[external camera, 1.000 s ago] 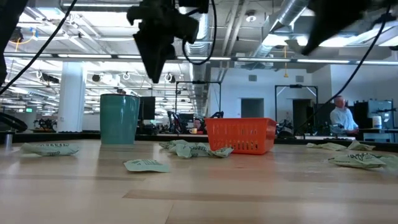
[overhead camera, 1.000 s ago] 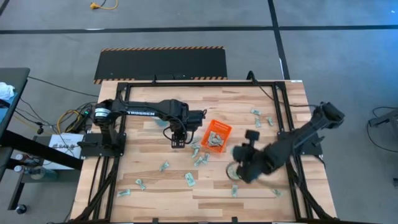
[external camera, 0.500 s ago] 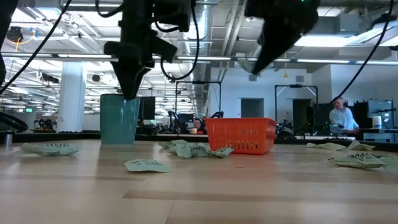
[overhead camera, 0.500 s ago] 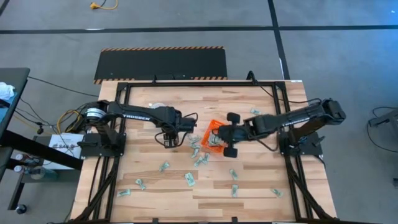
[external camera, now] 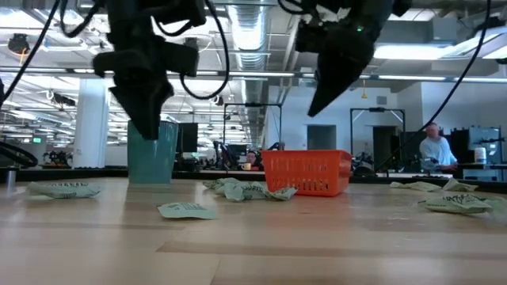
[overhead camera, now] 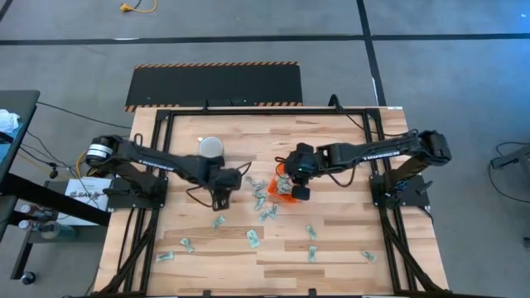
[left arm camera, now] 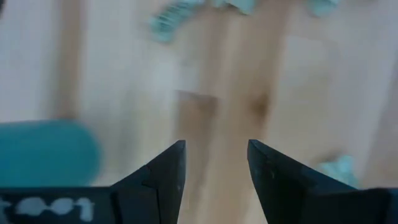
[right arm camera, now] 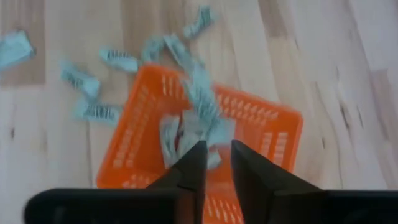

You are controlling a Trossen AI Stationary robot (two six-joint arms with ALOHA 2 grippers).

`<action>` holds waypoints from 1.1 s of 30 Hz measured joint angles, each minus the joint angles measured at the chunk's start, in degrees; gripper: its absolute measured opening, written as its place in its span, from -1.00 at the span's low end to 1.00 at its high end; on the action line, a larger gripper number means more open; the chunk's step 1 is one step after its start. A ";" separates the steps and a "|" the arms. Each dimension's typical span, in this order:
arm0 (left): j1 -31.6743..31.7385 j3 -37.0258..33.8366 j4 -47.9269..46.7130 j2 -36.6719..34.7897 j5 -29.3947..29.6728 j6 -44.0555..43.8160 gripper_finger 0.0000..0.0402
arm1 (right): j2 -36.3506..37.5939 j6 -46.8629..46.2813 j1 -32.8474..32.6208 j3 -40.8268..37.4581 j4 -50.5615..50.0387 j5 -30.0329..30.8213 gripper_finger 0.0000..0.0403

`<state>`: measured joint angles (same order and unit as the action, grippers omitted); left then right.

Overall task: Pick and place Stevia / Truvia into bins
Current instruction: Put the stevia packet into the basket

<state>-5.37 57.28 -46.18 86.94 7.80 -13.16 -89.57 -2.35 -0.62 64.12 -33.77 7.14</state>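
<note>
Pale green sachets (overhead camera: 252, 240) lie flat and scattered over the wooden table; a cluster (external camera: 242, 190) lies beside the orange bin (overhead camera: 281, 185). More sachets (right arm camera: 186, 134) lie inside the bin (right arm camera: 273, 137), and one long sachet (right arm camera: 202, 93) shows over its far rim. My right gripper (overhead camera: 300, 190) hovers above the bin (external camera: 305, 174), its fingers (right arm camera: 217, 155) a narrow gap apart with nothing between them. My left gripper (overhead camera: 221, 201) is open (left arm camera: 216, 149) over bare wood, near the mug.
A teal mug (overhead camera: 212, 147) stands on the far-left part of the table, behind the left gripper (external camera: 149, 134) in the low view. Sachets (external camera: 455, 203) also lie toward the right side. Black frame rails (overhead camera: 377, 157) run along the table's edges.
My right gripper has swung from the near-right part of the table toward the far left and now stands over the orange bin. My left gripper has moved away from the bin, toward the left and near edges, and has come lower.
</note>
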 joint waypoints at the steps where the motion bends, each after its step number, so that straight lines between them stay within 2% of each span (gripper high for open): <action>1: -0.50 -1.09 1.39 -0.05 -1.50 -0.54 -0.19 | -0.55 0.00 0.17 0.15 0.65 0.00 -0.59; 7: -2.80 -5.76 6.47 0.35 -11.50 -3.24 -0.19 | -1.50 -0.02 1.65 0.02 -1.45 -0.17 -0.39; 10: -3.78 -5.99 7.06 0.35 -13.35 -5.43 -0.19 | 0.73 -0.19 2.07 0.02 -3.81 -0.15 -0.35; 20: -11.96 -5.99 7.13 0.37 -10.20 -17.61 -0.19 | 9.88 -5.59 -1.03 0.04 -11.44 1.46 -0.38; 24: -15.28 -5.97 7.13 0.97 -3.99 -21.58 -0.19 | 12.55 -7.88 -4.63 0.04 -14.13 5.91 -0.41; 33: -16.82 -5.97 7.74 8.03 -4.96 -24.14 -0.19 | 18.01 -14.04 -13.17 0.04 -19.63 16.21 -0.41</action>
<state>-22.19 51.31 -38.44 94.97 2.84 -37.30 -71.55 -16.39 -13.78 64.16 -53.40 23.35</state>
